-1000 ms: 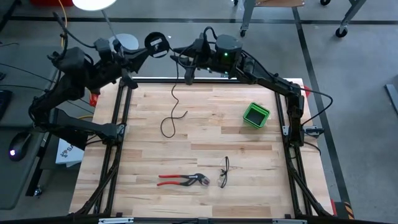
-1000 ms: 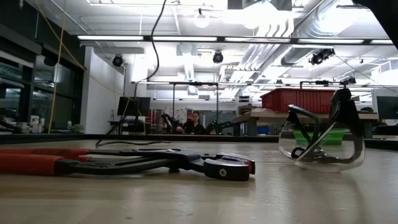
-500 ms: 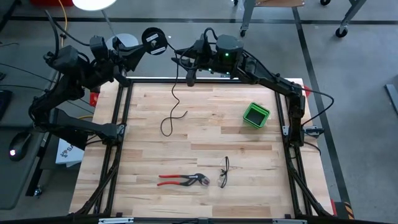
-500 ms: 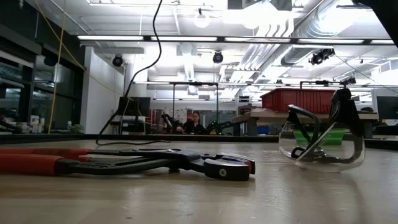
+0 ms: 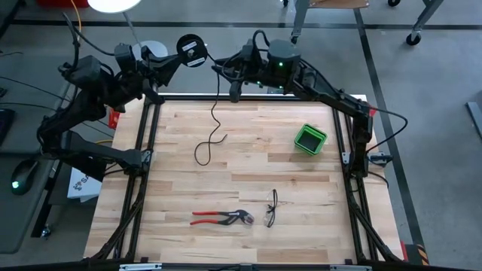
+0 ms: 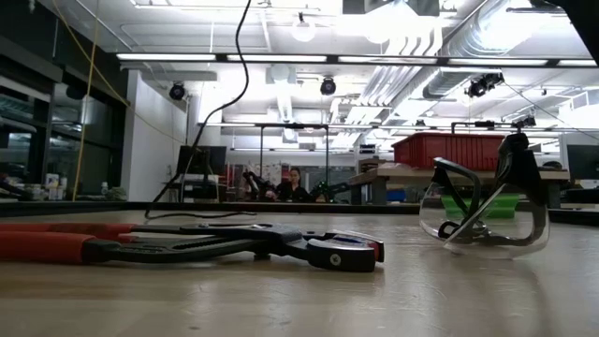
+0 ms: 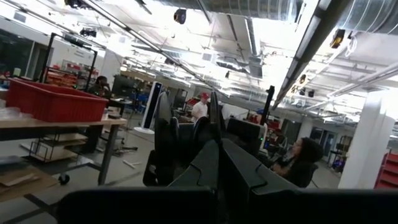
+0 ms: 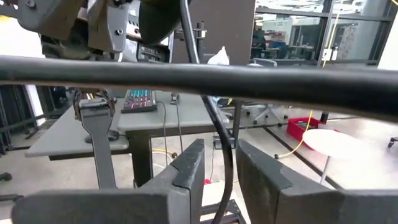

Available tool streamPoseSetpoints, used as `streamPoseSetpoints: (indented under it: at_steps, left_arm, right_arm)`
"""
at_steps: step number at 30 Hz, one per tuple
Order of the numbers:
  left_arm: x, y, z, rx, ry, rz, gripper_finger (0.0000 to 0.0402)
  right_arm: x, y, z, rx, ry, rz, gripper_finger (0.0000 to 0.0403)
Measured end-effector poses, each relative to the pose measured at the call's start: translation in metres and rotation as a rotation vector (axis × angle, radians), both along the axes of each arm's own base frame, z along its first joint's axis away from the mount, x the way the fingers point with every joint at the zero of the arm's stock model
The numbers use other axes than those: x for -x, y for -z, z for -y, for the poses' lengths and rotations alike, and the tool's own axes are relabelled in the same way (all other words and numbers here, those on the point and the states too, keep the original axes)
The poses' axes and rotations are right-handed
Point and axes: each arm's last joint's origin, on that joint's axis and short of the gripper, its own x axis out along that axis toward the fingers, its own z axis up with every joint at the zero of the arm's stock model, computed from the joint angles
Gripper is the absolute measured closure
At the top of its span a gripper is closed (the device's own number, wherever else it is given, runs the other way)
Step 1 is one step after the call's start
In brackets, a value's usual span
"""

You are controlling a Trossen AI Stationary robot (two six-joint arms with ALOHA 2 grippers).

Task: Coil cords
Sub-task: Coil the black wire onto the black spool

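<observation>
Beyond the far edge of the desk [image 5: 248, 162], both arms work in the air with the reel [image 5: 190, 48] as the hub of everything. The left pincer [image 5: 172, 62] holds that round black disc up just past the desk's far-left corner; its fingers look closed on the reel, though the hold itself is hard to make out from above. Just to the reel's right sits the right pincer [image 8: 219, 163], its fingers [image 8: 186, 168] slightly parted with the cord [image 8: 214, 124] running through the narrow gap between them (a guiding hold rather than a clamp, as far as I can judge).

From the reel the cord passes to the right pincer, then hangs down toward the desk, its long axis running from the reel toward the near side, ending in a loose curl [image 5: 205, 147] on the wood well short of the red pliers [image 5: 222, 218]. The green box [image 5: 309, 139] and safety glasses [image 5: 271, 208] lie clear of it.

Much cord is still unwound, so winding probably depends on the right pincer feeding slack toward the reel.
</observation>
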Motion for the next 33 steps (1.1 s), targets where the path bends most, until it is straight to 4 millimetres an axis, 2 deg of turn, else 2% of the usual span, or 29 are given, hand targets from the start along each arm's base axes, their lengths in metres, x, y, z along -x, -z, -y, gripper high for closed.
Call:
streamPoseSetpoints:
  at_steps: [11,14,17,23,28,33]
  left_arm:
    - [-0.001,-0.003,0.0,-0.008,0.0,0.037,0.0401]
    - [-0.001,-0.003,0.0,-0.007,0.0,0.036,0.0401]
    - [-0.001,-0.003,0.0,-0.006,-0.005,0.038,0.0401]
    - [-0.001,-0.008,-0.001,0.001,-0.033,0.101,0.0401]
    - [-0.016,-0.004,-0.005,0.13,-0.017,0.147,0.0401]
    - [-0.039,0.005,-0.009,0.365,0.129,0.209,0.0401]
  right_arm:
    - [0.0,0.001,-0.001,-0.003,-0.004,-0.01,0.0324]
    - [0.0,0.001,-0.001,-0.014,-0.001,-0.018,0.0348]
    - [0.0,0.004,-0.003,-0.028,-0.004,-0.039,0.0391]
    - [-0.004,0.003,-0.023,-0.027,-0.041,-0.03,0.0401]
    - [-0.012,0.001,-0.044,0.007,-0.095,0.014,0.0402]
    - [-0.018,-0.002,-0.054,0.031,-0.119,0.079,0.0402]
